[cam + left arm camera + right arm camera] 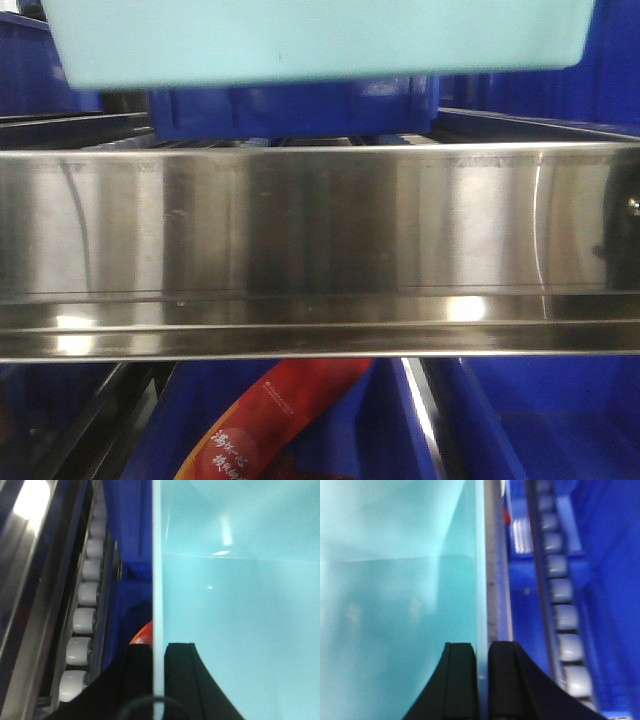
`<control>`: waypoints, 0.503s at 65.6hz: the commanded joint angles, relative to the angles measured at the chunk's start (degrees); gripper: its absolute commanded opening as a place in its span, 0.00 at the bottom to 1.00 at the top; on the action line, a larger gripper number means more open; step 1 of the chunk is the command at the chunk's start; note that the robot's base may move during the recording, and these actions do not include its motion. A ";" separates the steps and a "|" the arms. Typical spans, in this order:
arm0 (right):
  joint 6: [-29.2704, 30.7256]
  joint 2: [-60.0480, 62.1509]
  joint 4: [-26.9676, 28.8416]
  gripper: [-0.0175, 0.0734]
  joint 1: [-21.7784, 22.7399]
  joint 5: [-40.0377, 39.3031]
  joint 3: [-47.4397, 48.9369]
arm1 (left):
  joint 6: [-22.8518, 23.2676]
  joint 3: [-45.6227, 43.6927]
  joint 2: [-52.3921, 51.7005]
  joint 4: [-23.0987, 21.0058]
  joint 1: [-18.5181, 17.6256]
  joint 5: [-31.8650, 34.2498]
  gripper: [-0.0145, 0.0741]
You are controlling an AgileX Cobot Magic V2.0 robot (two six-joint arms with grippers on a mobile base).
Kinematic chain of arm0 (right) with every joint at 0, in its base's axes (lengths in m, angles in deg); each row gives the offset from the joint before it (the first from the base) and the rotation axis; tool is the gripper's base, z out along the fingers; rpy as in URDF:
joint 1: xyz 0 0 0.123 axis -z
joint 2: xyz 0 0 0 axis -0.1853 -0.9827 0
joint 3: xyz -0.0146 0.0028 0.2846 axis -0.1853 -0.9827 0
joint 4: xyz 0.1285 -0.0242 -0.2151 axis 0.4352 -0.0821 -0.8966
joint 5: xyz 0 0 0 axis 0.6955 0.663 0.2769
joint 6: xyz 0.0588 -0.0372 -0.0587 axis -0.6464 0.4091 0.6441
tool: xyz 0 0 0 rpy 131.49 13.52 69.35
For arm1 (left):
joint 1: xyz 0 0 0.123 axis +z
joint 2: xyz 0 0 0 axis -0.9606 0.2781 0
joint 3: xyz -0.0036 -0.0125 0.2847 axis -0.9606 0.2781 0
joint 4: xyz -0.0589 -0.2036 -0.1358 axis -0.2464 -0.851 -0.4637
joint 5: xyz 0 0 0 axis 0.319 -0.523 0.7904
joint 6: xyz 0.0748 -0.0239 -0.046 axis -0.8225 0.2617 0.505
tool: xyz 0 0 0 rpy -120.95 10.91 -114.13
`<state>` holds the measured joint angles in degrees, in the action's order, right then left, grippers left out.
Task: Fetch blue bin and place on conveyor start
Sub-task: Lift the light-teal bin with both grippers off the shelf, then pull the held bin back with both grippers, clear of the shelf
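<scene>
The pale aqua-blue bin (320, 40) hangs at the top of the front view, above the shiny steel shelf rail (320, 240). In the left wrist view my left gripper (159, 652) is shut on the bin's left wall (158, 570), one black finger inside, one outside; the bin's inside (240, 590) fills the right. In the right wrist view my right gripper (483, 652) is shut on the bin's right wall (481, 570); the bin's inside (395, 580) fills the left. The conveyor belt is out of view.
Dark royal-blue bins (290, 105) stand behind and below the rail (540, 420). A red printed packet (270, 420) lies in a lower bin. White roller tracks (82, 620) run left of the bin and also to its right (565, 625).
</scene>
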<state>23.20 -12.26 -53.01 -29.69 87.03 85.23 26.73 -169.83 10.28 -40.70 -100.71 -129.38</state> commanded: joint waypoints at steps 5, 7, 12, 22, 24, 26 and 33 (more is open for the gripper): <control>-3.55 8.37 -3.63 0.02 -2.49 -4.95 -6.76 | 1.69 -0.21 -4.54 1.89 -2.48 -1.74 0.04; -4.26 9.79 -4.09 0.02 -2.93 -5.08 -7.42 | 1.69 -0.21 -4.93 2.14 -2.99 -2.28 0.04; -5.22 12.06 -5.10 0.02 -3.98 -4.38 -8.16 | 1.69 0.83 -6.81 3.04 -4.52 -3.08 0.04; -8.50 15.55 -9.97 0.02 -7.39 -3.64 -8.52 | 10.20 5.83 -11.54 13.25 -10.15 -3.23 0.04; -8.78 15.93 -10.70 0.02 -7.91 -3.15 -8.52 | 10.93 6.25 -12.29 14.02 -10.83 -3.23 0.04; -8.78 16.11 -11.03 0.02 -8.14 -2.97 -8.52 | 10.94 6.44 -12.92 14.29 -11.26 -3.12 0.04; -8.78 16.42 -11.26 0.02 -9.10 -2.77 -8.52 | 10.94 6.02 -14.39 14.29 -11.25 -2.64 0.04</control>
<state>15.10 3.29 -62.56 -37.82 86.01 76.57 36.84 -163.44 -2.53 -28.54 -111.18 -133.58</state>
